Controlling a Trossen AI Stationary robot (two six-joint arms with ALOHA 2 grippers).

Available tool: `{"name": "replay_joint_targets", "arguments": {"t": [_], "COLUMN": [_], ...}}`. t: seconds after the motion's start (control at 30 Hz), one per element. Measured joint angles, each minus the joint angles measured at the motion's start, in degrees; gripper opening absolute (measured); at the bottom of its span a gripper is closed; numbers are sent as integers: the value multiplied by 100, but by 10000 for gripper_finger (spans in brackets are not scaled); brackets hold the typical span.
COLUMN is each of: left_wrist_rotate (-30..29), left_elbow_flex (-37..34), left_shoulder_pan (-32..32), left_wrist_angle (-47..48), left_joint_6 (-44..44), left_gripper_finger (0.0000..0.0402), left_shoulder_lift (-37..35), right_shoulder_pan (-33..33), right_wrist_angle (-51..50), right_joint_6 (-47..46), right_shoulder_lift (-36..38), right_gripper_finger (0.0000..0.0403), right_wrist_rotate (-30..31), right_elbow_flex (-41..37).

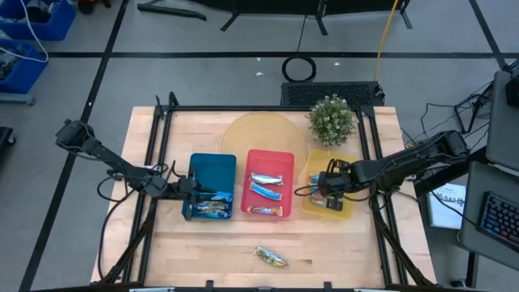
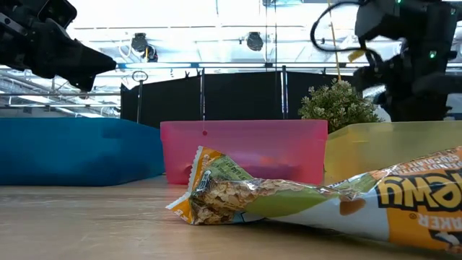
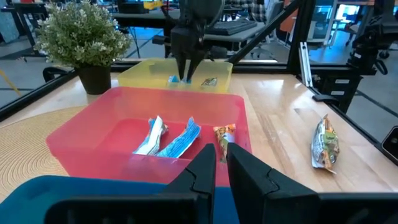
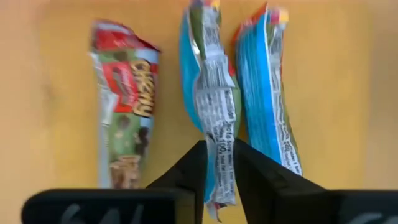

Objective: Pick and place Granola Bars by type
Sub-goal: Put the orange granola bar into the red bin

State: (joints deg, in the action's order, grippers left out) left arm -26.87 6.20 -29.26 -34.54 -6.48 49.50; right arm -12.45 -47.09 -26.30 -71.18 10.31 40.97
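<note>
The table [image 1: 243, 243] carried three trays in a row: blue tray [image 1: 212, 172] on the left, red tray [image 1: 268, 158] in the middle, yellow tray [image 1: 320, 207] on the right. A round mat [image 1: 243, 134] lay behind the red tray, a potted plant [image 1: 332, 119] just beside it, behind the yellow one.

The left arm [image 1: 105, 156] reached in low from the table's left edge, stretched out nearly flat, its left gripper [image 1: 188, 195] sitting over the blue tray's near end beside bars [image 1: 212, 208] lying there. In its wrist view the fingers [image 3: 202, 168] were almost together, a narrow gap between them, nothing gripped.

The right arm [image 1: 413, 158] came in from the right edge, bent down into the yellow tray. The right gripper [image 4: 217, 163] pointed straight down, its jaws opening over the tail of a blue bar [image 4: 208, 93]. Another blue bar [image 4: 264, 93] lay just beside it, and a red-and-green bar [image 4: 124, 106] lay on its other side, all on the yellow floor.

Three bars [image 1: 268, 188] lay in the red tray. One loose bar [image 1: 271, 257] lay on the bare wood near the front edge, well apart from the trays.
</note>
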Motion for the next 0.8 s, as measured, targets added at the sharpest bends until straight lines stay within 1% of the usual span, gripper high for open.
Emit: {"name": "replay_joint_targets", "arguments": {"t": [0.13,0.2,0.27,0.33,0.37,0.43,0.5,0.57,0.7,0.8], "left_wrist_rotate": [-4,-12,-13,-15,-17,-31,-61,-66,-66,-69], "left_elbow_flex": [0,0,0,0,0,0,0,0,0,0], "left_shoulder_pan": [2,2,2,2,2,2,2,2,2,2], "left_wrist_angle": [2,2,2,0,0,-1,-2,-8,-70,-164], "left_joint_6": [18,26,26,26,28,28,28,28,30,173], "left_gripper_finger": [49,49,49,49,49,49,49,49,49,49], "left_shoulder_lift": [0,0,0,0,0,0,0,0,0,0], "right_shoulder_pan": [0,-28,-232,-603,-820,-1319,-1861,-2307,-2749,-2778], "right_wrist_angle": [-157,-254,106,881,1235,1941,2573,3131,4129,5213], "right_joint_6": [-20,-251,-442,-304,-148,296,818,1411,2439,3018], "right_shoulder_lift": [485,850,1304,1734,1914,2161,2265,2316,2530,3020], "right_gripper_finger": [88,93,93,85,78,57,30,8,7,1], "right_wrist_rotate": [-157,-122,79,309,452,923,1545,1965,2051,1790], "right_elbow_flex": [86,212,314,330,330,332,293,124,-462,-1126]}}
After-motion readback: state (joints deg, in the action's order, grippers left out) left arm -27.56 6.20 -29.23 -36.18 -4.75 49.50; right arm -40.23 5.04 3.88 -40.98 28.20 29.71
